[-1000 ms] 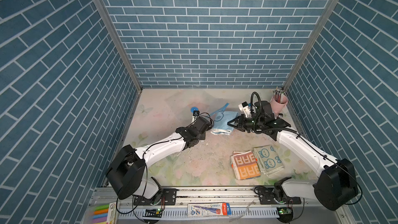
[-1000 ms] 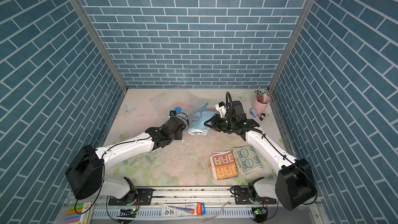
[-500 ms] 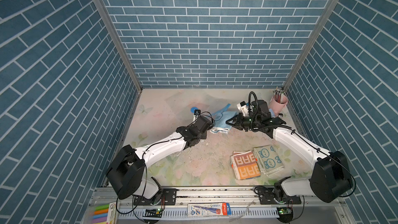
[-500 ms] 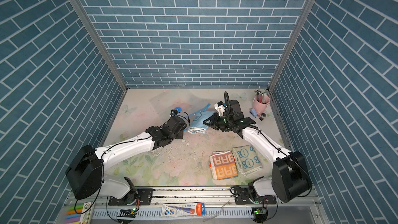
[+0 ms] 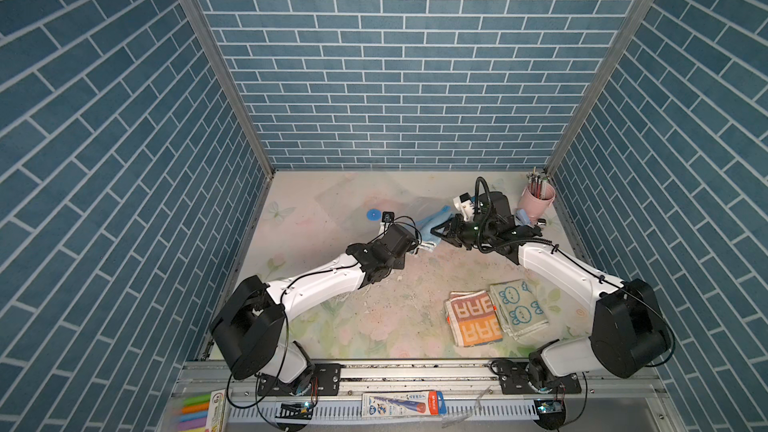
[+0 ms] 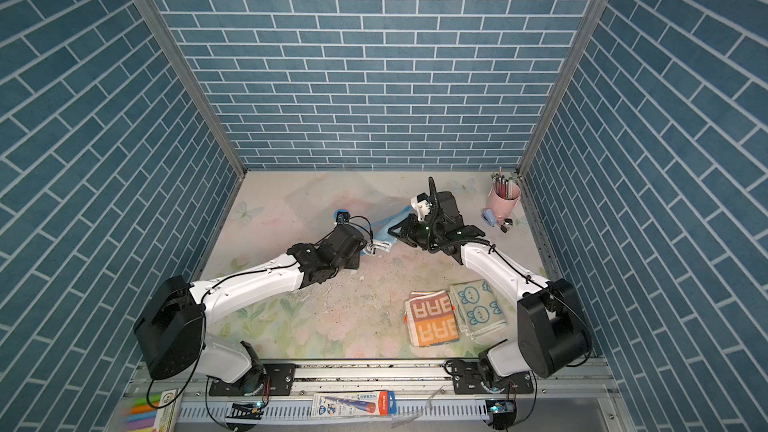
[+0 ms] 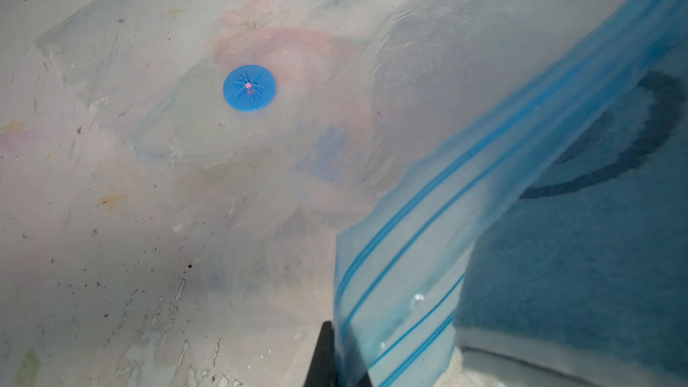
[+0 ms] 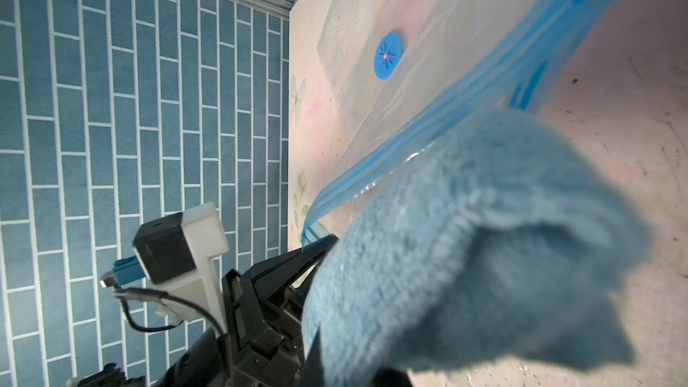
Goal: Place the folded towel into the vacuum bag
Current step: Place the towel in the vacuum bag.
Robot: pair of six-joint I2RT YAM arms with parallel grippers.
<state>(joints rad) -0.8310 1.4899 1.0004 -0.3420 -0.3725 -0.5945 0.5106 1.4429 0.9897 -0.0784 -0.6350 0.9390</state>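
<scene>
The right tool [image 5: 444,232], clamped on the towel [image 8: 484,236], faced the bag [image 7: 298,135] mouth, which the left tool [image 5: 415,243], gripping the zip edge [image 7: 428,199], held raised; the valve [image 7: 249,87] lay beyond.

Both top views are evenly lit and sharp, with wide-angle bowing at the edges; wrist views look hazy, the towel [image 8: 465,255] blurred.

The vacuum bag [image 5: 353,201] lies clear and crinkled toward the back of the flowered tabletop [image 5: 374,326], round blue valve [image 7: 249,87] facing up, its blue zip-seal edge [image 7: 428,217] lifted; the folded blue towel [image 8: 465,236] sits at that mouth, overlapped by the raised strip
</scene>
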